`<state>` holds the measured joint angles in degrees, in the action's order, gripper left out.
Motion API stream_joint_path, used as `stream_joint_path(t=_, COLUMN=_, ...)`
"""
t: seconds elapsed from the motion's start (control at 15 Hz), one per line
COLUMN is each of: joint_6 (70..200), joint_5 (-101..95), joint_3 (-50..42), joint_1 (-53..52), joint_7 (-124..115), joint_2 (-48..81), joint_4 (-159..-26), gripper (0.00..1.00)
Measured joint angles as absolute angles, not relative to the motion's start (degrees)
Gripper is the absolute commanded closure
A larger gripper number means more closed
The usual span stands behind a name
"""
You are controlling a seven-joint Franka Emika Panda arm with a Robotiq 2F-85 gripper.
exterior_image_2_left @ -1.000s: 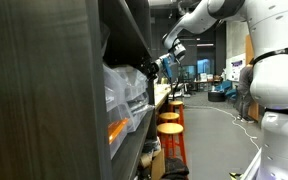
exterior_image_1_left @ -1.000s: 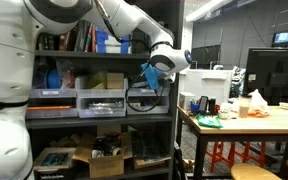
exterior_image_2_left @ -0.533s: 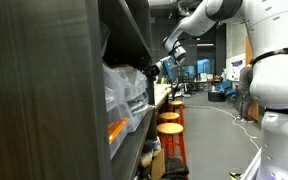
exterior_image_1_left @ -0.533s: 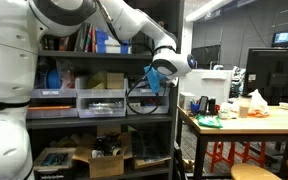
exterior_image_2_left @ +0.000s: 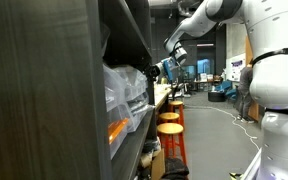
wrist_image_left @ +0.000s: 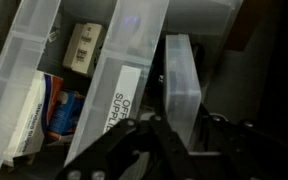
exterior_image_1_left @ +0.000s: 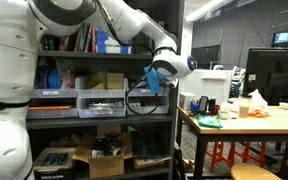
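My gripper (wrist_image_left: 174, 138) is shut on a slim clear plastic case standing in a clear bin (wrist_image_left: 181, 80), and the translucent plastic shows between the dark fingers (wrist_image_left: 134, 140). Just left of it is that bin's wall with a white label (wrist_image_left: 122, 100). Further left, an open bin (wrist_image_left: 29, 60) holds a white boxed part (wrist_image_left: 84, 45) and a blue and orange packet (wrist_image_left: 62, 112). In both exterior views the gripper (exterior_image_1_left: 156, 78) (exterior_image_2_left: 167, 66) reaches against the front of the dark shelf unit (exterior_image_1_left: 94, 88), at the level of its row of clear bins (exterior_image_1_left: 101, 101).
A black cable loop (exterior_image_1_left: 140, 99) hangs by the bins under the gripper. Cardboard boxes (exterior_image_1_left: 106, 160) fill the lower shelf. To the side stands a wooden table (exterior_image_1_left: 246, 122) with small items, with orange stools (exterior_image_2_left: 171, 128) along it.
The gripper's jaws have closed onto the slim clear case. The arm itself has barely shifted.
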<state>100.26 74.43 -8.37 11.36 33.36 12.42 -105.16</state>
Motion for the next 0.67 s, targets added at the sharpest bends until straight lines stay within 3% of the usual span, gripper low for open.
stream_joint_path(t=0.67, joint_6=100.17, joint_5=73.81, joint_3=-10.75, joint_1=12.63, joint_7=33.67, joint_2=8.21, joint_4=-109.42, gripper=0.93)
